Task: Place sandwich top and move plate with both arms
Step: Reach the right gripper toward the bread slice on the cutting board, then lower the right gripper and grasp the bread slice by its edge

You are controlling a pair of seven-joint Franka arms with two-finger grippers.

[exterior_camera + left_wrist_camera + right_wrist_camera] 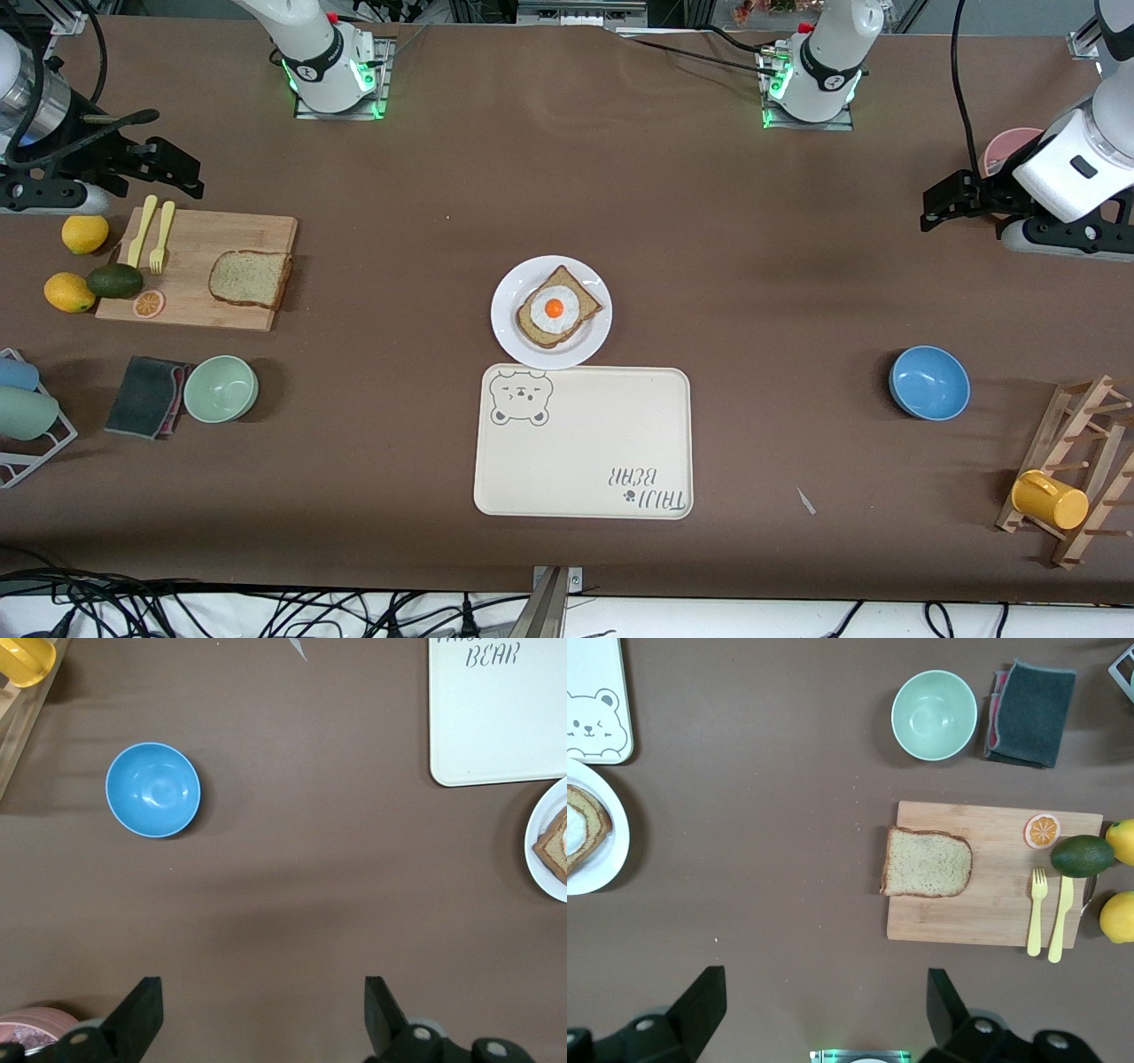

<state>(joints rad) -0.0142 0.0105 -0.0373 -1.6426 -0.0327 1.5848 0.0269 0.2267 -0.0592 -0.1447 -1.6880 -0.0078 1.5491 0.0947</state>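
Your right gripper hangs spread and empty near the cutting board, where the sandwich top lies; nothing's started, so grasp it first. The plate with its egg slice touches the tray. Your left gripper waits, fingers apart, at its end.

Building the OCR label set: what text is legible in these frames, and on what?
"TAIJI BEAR": printed on the cream tray at one corner, upside down in the front view; only "BEAR" shows in the left wrist view.
No other text; the tray's bear face is a drawing.
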